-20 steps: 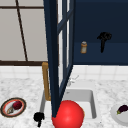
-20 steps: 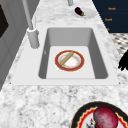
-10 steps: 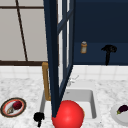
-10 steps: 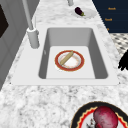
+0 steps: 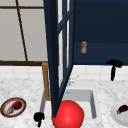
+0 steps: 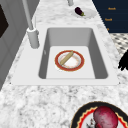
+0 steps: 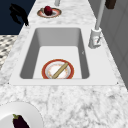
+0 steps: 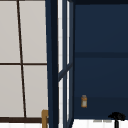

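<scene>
Right of the sink, right hand: the right hand hangs in the air at the dark blue cabinet's bottom edge, mostly before the white backsplash, well above the tabletop; its fingers point down, loosely curled, grasping nothing. It also shows at the lower right of the upper view.
Near edge, left hand: the left hand floats low, just left of the sink; fingers hang released, holding nothing. A dark hand shows at the edge of each side view.
Cabinet door: the open blue-framed cabinet door swings out over the sink, glass panes in it.
Bottle: a small amber bottle with a pale cap stands on the cabinet shelf, left of the right hand and apart from it. Its label cannot be read.
Sink contents: a red-rimmed plate lies on the sink floor with a tan stick-like piece across it.
Red ball: a large red sphere sits at the near edge of the sink in the front view.
Left plate: a dark-rimmed plate on the tabletop carries a red fruit.
Right plate: a white plate carries an eggplant.
Faucet: the grey faucet stands at the far side of the sink.
Writing: none legible anywhere.
</scene>
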`<state>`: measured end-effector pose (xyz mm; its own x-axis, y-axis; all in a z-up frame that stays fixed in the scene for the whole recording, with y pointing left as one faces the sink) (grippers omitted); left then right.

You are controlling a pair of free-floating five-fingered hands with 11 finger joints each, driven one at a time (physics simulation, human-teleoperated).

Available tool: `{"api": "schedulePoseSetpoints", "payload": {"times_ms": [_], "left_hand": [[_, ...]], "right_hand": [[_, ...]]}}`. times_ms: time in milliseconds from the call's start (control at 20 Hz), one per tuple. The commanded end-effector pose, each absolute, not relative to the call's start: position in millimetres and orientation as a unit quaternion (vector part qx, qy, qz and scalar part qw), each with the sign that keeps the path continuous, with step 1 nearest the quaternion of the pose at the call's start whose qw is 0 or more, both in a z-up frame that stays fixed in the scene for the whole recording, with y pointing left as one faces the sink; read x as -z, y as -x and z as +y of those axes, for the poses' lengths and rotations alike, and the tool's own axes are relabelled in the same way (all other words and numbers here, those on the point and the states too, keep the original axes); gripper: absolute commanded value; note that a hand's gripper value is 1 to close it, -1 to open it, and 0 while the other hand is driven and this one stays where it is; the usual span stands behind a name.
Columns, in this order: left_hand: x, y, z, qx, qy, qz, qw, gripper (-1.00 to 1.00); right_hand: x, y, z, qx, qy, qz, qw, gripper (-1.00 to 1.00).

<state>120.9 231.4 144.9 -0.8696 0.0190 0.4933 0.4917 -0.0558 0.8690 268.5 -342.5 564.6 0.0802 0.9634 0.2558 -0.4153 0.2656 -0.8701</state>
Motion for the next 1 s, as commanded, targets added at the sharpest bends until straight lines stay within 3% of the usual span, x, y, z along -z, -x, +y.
{"api": "schedulePoseSetpoints", "payload": {"times_ms": [0,450,950], "left_hand": [[-145,-121,231,0.701,0.192,-0.666,0.169,0.0],[-145,-121,231,0.701,0.192,-0.666,0.169,0.0],[-145,-121,231,0.701,0.192,-0.666,0.169,0.0]], "right_hand": [[-537,-238,-360,-0.519,0.313,-0.436,0.665,-1.0],[-471,-183,-411,-0.521,0.299,-0.434,0.672,-1.0],[-387,-173,-464,-0.552,0.269,-0.418,0.67,-1.0]]}}
